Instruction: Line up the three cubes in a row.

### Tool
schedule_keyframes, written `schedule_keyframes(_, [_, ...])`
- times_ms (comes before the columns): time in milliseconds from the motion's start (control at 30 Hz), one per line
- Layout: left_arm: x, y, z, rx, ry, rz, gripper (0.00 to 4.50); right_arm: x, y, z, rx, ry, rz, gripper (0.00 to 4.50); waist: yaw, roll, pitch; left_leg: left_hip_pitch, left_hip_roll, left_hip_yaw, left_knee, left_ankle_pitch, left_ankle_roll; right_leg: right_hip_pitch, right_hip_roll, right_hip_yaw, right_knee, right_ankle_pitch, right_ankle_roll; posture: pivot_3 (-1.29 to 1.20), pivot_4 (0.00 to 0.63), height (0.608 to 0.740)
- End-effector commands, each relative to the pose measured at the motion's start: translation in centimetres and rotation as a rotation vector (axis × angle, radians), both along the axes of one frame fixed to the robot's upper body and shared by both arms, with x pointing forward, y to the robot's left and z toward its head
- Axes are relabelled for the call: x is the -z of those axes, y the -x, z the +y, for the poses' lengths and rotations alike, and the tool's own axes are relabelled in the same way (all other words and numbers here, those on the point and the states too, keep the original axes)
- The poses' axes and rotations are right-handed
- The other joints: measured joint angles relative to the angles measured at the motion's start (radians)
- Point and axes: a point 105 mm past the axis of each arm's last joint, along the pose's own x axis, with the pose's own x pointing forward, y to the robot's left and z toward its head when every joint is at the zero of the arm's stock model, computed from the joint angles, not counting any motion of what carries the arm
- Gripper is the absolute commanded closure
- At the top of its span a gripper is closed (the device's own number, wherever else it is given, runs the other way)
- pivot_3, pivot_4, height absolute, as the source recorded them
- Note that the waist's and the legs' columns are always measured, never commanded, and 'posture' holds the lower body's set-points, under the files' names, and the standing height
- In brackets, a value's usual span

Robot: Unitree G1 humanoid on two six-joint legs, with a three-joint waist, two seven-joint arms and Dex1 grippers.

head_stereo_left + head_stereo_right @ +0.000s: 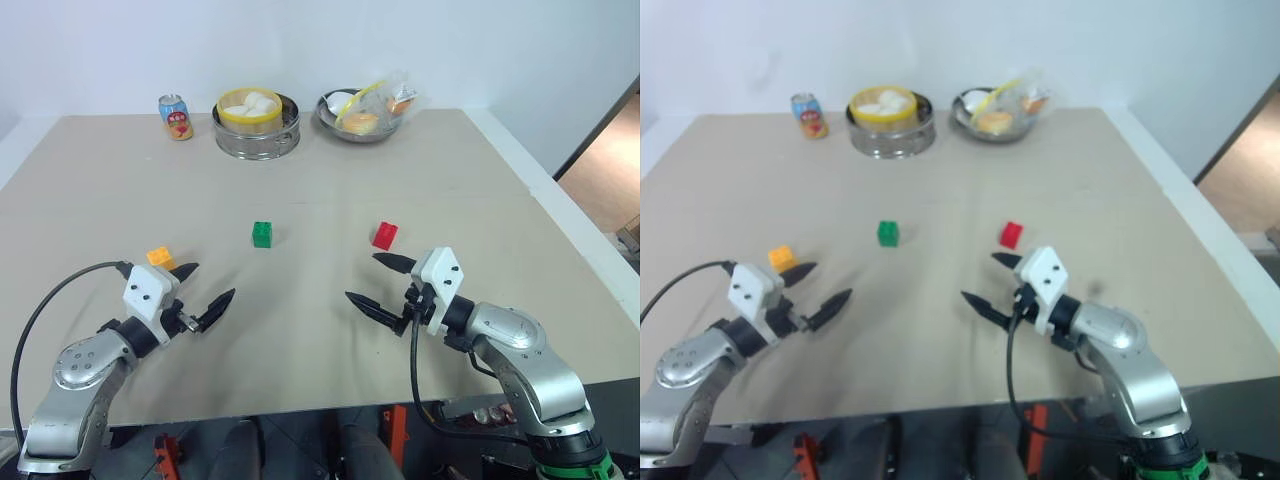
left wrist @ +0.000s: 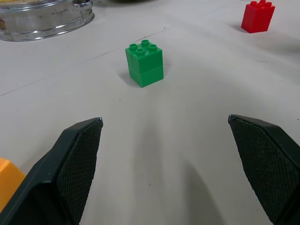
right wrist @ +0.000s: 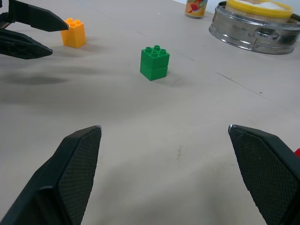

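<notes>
Both sets of jaws stand wide open and empty, hovering low over the surface (image 1: 470, 180) at the bottom of the head view. The left gripper (image 1: 205, 290) sits at lower left, angled inward; the orange-yellow cube (image 1: 160, 258) lies just beside its outer finger, up and to the left of the tips — the closest cube to any jaw. The right gripper (image 1: 385, 285) sits at lower right, also angled inward, and the red cube (image 1: 384, 235) lies just above its upper finger, near but apart. The green cube (image 1: 262, 234) stands between the two arms, in the middle of the frame, further up than either gripper. The three cubes spread across the frame, orange-yellow lowest — not yet a tidy row. Judging by nearness, each outer cube falls to the arm on its own side.
</notes>
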Motion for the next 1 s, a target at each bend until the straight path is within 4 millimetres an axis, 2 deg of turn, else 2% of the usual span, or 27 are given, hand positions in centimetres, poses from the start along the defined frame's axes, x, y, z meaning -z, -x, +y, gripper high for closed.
schedule_keyframes(33, [-1.1, 0.3, -1.0, 0.079, 0.007, -0.063, 0.06, -0.5, 0.0, -0.2, 0.019, -0.022, -0.02, 0.0, 0.0, 0.0, 0.0, 0.0, 0.0, 0.0, 0.0, 0.0, 0.0, 0.0, 0.0, 0.0, 0.0, 0.0, 0.0, 0.0, 0.15, 0.74])
schedule_keyframes(133, [-1.5, 0.7, -1.7, 0.16, 0.042, -0.091, 0.06, -0.2, -0.1, -0.4, 0.044, -0.029, 0.005, 0.0, 0.0, 0.0, 0.0, 0.0, 0.0, 0.0, 0.0, 0.0, 0.0, 0.0, 0.0, 0.0, 0.0, 0.0, 0.0, 0.0, 0.15, 0.74])
schedule_keyframes(300, [-1.7, 0.7, -1.8, 0.181, 0.046, -0.117, 0.06, 0.1, -0.2, -0.4, 0.064, -0.038, 0.055, 0.0, 0.0, 0.0, 0.0, 0.0, 0.0, 0.0, 0.0, 0.0, 0.0, 0.0, 0.0, 0.0, 0.0, 0.0, 0.0, 0.0, 0.15, 0.74])
schedule_keyframes(467, [-1.5, 0.5, -1.8, 0.188, 0.043, -0.105, 0.06, 0.0, -0.4, -0.4, 0.081, -0.023, 0.048, 0.0, 0.0, 0.0, 0.0, 0.0, 0.0, 0.0, 0.0, 0.0, 0.0, 0.0, 0.0, 0.0, 0.0, 0.0, 0.0, 0.0, 0.15, 0.74])
schedule_keyframes(800, [-1.1, 1.2, -3.7, 0.345, 0.021, -0.064, 0.06, -0.4, -1.0, -1.0, 0.187, 0.002, -0.003, 0.0, 0.0, 0.0, 0.0, 0.0, 0.0, 0.0, 0.0, 0.0, 0.0, 0.0, 0.0, 0.0, 0.0, 0.0, 0.0, 0.0, 0.15, 0.74])
schedule_keyframes(1000, [-1.2, 0.9, -4.1, 0.381, 0.009, -0.058, 0.06, 0.7, -2.8, -1.7, 0.367, -0.017, 0.048, 0.0, 0.0, 0.0, 0.0, 0.0, 0.0, 0.0, 0.0, 0.0, 0.0, 0.0, 0.0, 0.0, 0.0, 0.0, 0.0, 0.0, 0.15, 0.74])
